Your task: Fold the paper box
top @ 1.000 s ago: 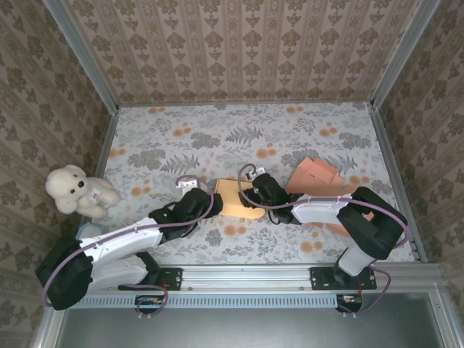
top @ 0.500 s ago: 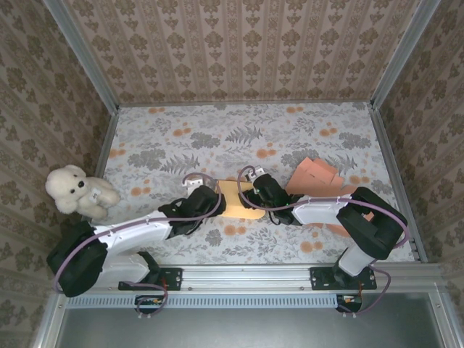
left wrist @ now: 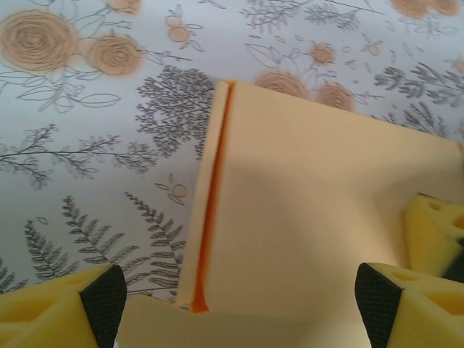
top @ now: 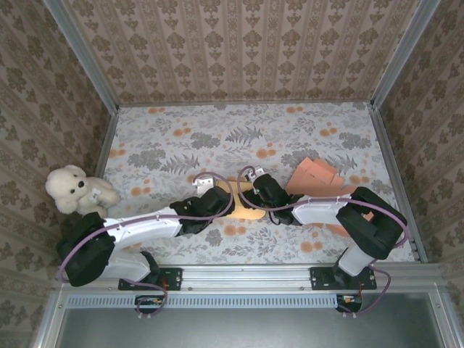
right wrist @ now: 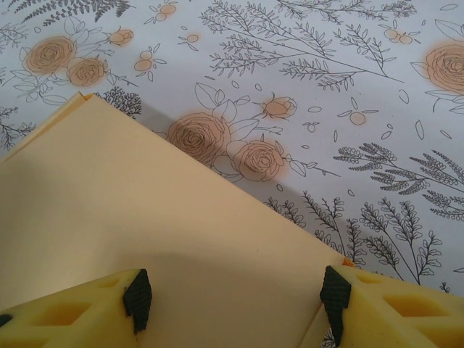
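Item: pale orange flat paper box (top: 245, 206), lying on the floral-print table (top: 181, 138) mid-way along its near edge.
Left gripper (left wrist: 239, 301): fingers spread wide, straddling the sheet beside its doubled-over side flap (left wrist: 209, 203), apparently to press that crease.
Right gripper (right wrist: 237, 296): fingers spread, low over the opposite corner, probably bracing it.
Progress: judged early, no walls raised.

Walls (top: 239, 43) papered in a beige damask pattern with vertical stripes enclose the space on three sides, joined at the corners by grey metal posts (top: 80, 51). The table (top: 217, 138) carries a pale cover printed with grey ferns and orange roses, evenly lit, and a metal rail (top: 246, 274) runs along its near edge.
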`<act>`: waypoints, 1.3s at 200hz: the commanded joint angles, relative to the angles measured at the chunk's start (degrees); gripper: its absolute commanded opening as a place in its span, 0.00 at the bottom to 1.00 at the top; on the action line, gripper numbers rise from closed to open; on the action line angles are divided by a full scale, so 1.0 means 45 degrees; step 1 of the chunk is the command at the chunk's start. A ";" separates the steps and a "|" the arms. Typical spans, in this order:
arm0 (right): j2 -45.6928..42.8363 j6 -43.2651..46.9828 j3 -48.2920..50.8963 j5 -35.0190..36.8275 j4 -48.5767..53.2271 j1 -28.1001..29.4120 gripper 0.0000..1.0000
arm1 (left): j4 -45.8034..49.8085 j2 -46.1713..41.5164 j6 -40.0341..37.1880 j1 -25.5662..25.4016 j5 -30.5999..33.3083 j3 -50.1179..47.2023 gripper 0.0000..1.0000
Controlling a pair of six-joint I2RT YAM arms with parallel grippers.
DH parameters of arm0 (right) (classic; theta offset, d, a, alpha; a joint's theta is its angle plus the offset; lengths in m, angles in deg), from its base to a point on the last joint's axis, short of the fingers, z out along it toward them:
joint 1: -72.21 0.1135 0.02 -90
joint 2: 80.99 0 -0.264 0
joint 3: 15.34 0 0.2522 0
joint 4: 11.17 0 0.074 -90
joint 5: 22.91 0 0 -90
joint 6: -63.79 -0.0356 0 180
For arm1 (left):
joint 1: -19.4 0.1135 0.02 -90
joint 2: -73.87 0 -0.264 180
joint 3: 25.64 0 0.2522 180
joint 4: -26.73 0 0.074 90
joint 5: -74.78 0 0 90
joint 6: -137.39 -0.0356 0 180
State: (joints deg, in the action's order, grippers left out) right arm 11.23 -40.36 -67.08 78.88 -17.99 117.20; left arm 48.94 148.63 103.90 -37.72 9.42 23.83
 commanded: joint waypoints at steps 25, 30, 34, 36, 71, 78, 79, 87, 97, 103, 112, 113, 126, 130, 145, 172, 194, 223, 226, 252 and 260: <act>0.0518 -0.0517 0.0579 -0.0394 0.0366 -0.0018 0.67 | -0.0365 -0.0482 0.1439 0.0494 -0.0094 -0.0243 0.88; 0.0539 -0.0530 0.0564 -0.0394 0.0359 -0.0020 0.67 | -0.0512 -0.0533 0.1565 0.0488 -0.0139 -0.0299 0.88; 0.0574 -0.0566 0.0573 -0.0411 0.0337 -0.0018 0.67 | -0.0607 -0.0572 0.1688 0.0494 -0.0189 -0.0351 0.88; 0.0593 -0.0581 0.0569 -0.0413 0.0335 -0.0018 0.67 | -0.0637 -0.0577 0.1746 0.0494 -0.0200 -0.0365 0.88; 0.0755 -0.0681 0.0592 -0.0514 0.0140 -0.0032 0.66 | 0.0190 -0.0256 0.3157 0.0514 -0.0318 -0.0128 0.89; 0.0766 -0.0693 0.0627 -0.0520 0.0108 -0.0028 0.66 | 0.0269 -0.0157 0.3305 0.0511 -0.0437 -0.0104 0.89; 0.0761 -0.0698 0.0617 -0.0525 0.0104 -0.0023 0.66 | 0.0270 -0.0153 0.3323 0.0519 -0.0447 -0.0103 0.89; 0.0762 -0.0722 0.0651 -0.0539 0.0070 -0.0018 0.66 | 0.0310 -0.0029 0.3444 0.0516 -0.0572 -0.0047 0.89; 0.0746 -0.0714 0.0685 -0.0527 0.0024 -0.0018 0.66 | 0.0341 0.0109 0.3597 0.0523 -0.0671 -0.0008 0.90; 0.0752 -0.0732 0.0698 -0.0511 0.0037 -0.0018 0.66 | 0.0363 0.0186 0.3711 0.0510 -0.0695 0.0013 0.90; 0.0747 -0.0726 0.0707 -0.0492 0.0032 -0.0018 0.66 | 0.0450 0.0265 0.3886 0.0526 -0.0760 0.0053 0.90; 0.0742 -0.0724 0.0706 -0.0492 0.0027 -0.0018 0.66 | 0.0458 0.0273 0.3896 0.0536 -0.0764 0.0063 0.90; 0.0760 -0.0742 0.0739 -0.0489 0.0005 -0.0019 0.66 | 0.0468 0.0375 0.4038 0.0545 -0.0849 0.0110 0.89; 0.0756 -0.0736 0.0753 -0.0474 -0.0011 -0.0023 0.66 | 0.0484 0.0411 0.4086 0.0541 -0.0873 0.0130 0.89; 0.0794 -0.0718 0.0763 -0.0453 -0.0038 -0.0027 0.66 | 0.0698 0.0553 0.4289 0.0527 -0.0869 0.0241 0.89; 0.0926 -0.0727 0.0783 -0.0457 -0.0136 -0.0020 0.66 | 0.0684 0.1013 0.4462 0.0539 -0.0947 0.0328 0.89; 0.0990 -0.0741 0.0842 -0.0435 -0.0212 -0.0020 0.66 | 0.0562 0.1400 0.4595 0.0553 -0.1172 0.0360 0.88; 0.0993 -0.0735 0.0909 -0.0410 -0.0284 -0.0030 0.66 | 0.1000 0.1484 0.4764 0.0581 -0.1293 0.0581 0.88; 0.0990 -0.0729 0.0918 -0.0406 -0.0282 -0.0019 0.66 | 0.1153 0.1471 0.4776 0.0570 -0.1255 0.0638 0.88; 0.1000 -0.0702 0.0988 -0.0377 -0.0333 -0.0044 0.66 | 0.2886 0.1246 0.4691 0.0594 -0.0688 0.1378 0.88; 0.1009 -0.0685 0.0997 -0.0356 -0.0349 -0.0055 0.66 | 0.3262 0.1144 0.4680 0.0604 -0.0488 0.1504 0.89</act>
State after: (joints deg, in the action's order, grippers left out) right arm 13.16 -41.63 -64.98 78.91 -25.77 117.09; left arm 55.23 154.73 123.79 -35.56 4.81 27.43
